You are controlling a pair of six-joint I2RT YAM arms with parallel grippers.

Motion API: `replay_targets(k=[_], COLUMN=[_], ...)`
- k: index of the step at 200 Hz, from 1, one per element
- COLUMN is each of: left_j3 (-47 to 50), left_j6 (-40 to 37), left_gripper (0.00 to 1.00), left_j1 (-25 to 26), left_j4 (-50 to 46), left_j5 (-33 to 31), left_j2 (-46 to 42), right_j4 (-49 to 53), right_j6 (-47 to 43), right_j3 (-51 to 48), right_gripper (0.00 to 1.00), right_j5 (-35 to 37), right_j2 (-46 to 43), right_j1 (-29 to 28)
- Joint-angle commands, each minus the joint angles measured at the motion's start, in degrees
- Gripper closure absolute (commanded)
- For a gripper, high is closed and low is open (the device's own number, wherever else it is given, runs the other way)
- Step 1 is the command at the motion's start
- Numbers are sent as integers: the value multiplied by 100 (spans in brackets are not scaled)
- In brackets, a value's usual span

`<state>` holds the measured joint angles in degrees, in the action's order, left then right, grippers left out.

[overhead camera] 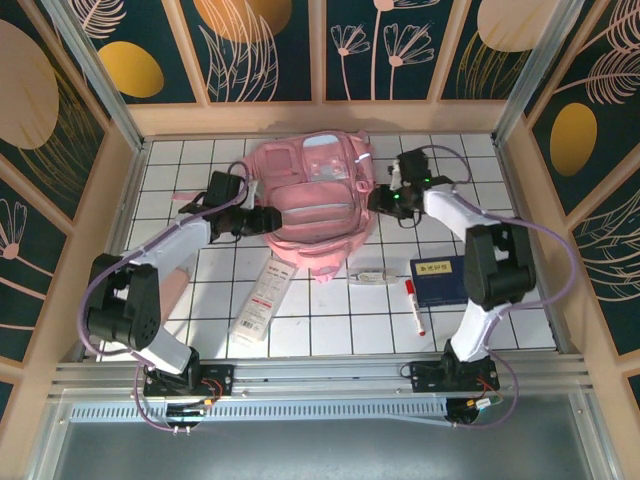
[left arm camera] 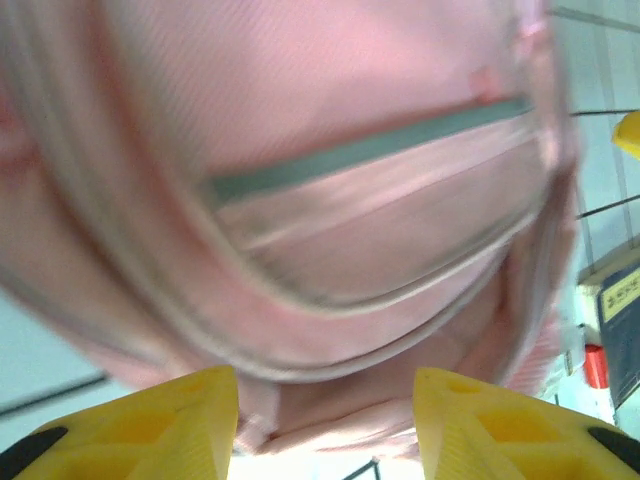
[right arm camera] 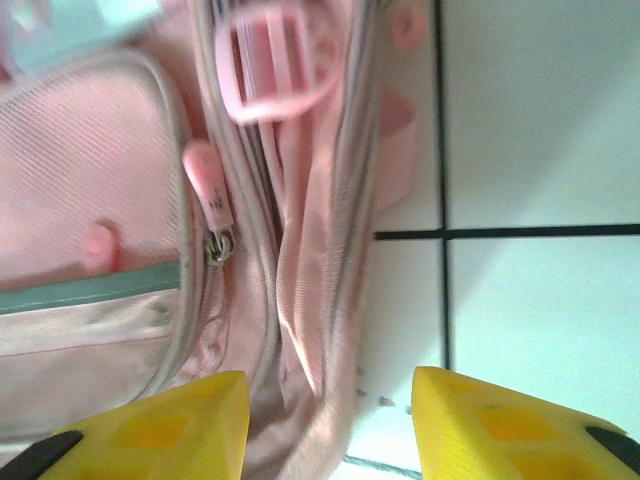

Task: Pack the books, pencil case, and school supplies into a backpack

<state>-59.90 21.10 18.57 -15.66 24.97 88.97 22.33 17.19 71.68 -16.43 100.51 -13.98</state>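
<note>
So the left gripper (left arm camera: 325, 425) and right gripper (right arm camera: 330, 420) both have their yellow fingers spread, one on either side of the big soft pink fabric backpack (overhead camera: 315, 215) lying flat mid-worktop (overhead camera: 500, 325). The small navy book (overhead camera: 440, 280) and red-capped white marker (overhead camera: 412, 305) are lying outside it.

White arm links (overhead camera: 175, 243), black joints (overhead camera: 125, 305), purple looping cables (overhead camera: 573, 265); yellow pincer fingers (left arm camera: 180, 425), black trim.

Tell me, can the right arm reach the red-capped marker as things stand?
Probably yes. The marker lies bare on the tiles next to the navy book, with nothing over it, and the right gripper, open beside the backpack, holds nothing.
</note>
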Motion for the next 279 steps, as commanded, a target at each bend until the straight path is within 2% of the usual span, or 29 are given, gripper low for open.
replay_targets(k=[1, 16, 37, 49, 60, 69, 81, 97, 121, 143, 169, 183, 201, 218, 233, 247, 267, 279], left_j3=[-283, -408, -610, -562, -474, -416, -305, -134, -154, -238, 105, 263, 492, 606, 712, 907, 1138, 1280], left_j6=[-1968, -3064, -3888, -4417, -5000, -5596, -6130, -5781, -5595, -5835, -6049, -6253, -6086, -6055, -5918, -5844, -5758, -5896], left_gripper=[52, 51, 49, 50, 49, 50, 45, 43, 47, 49, 56, 59, 63, 67, 71, 73, 85, 97], left_j1=[732, 1056, 1249, 1346, 1434, 1470, 1556, 1706, 1869, 2120, 2404, 2508, 2568, 2570, 2573, 2569, 2571, 2573], left_j4=[-159, -76, -31, -7, -94, -251, -288, 328, 709, 543, 990, 1112, 1414, 1392, 1520, 1769, 1961, 1935], left_j5=[-207, -298, -892, -983, -675, -72, 646, 445, -5, -88, -175, -123, -320, -526, -768, -952, -1069, -963], left_j2=[-440, -354, -61, 63, 153, 206, 226, 226, 415, 534, 473, 446, 505, 674, 760, 766, 702, 600], right_j4=[-185, -102, -105, -91, -31, 3, 79, 140, 203, 330, 331, 253, -74, -534, -1148, -1577, -1975, -1853], right_j6=[-211, -166, -38, 50, 110, 119, 32, -262, -766, -827, -894, -1068, -1512, -2214, -2740, -3863, -5140, -6006], right_j3=[-200, -157, -176, -202, -200, -217, -193, -131, 1, 222, 306, 312, 223, -4, -290, -525, -623, -473], right_gripper=[52, 51, 49, 48, 46, 45, 44, 44, 45, 44, 44, 45, 45, 45, 44, 42, 40, 41], right_j5=[-79, -228, -486, -781, -1006, -1163, -1187, -968, -854, -747, -608, -745, -1139, -1616, -1621, -1660, -1695, -1847], right_j2=[-546, -551, -552, -496, -433, -386, -341, -312, -224, -127, -116, -107, -117, -153, -223, -283, -123, 142], right_j1=[564, 782, 790, 786, 768, 730, 644, 571, 562, 571, 615, 666, 705, 713, 719, 723, 770, 793])
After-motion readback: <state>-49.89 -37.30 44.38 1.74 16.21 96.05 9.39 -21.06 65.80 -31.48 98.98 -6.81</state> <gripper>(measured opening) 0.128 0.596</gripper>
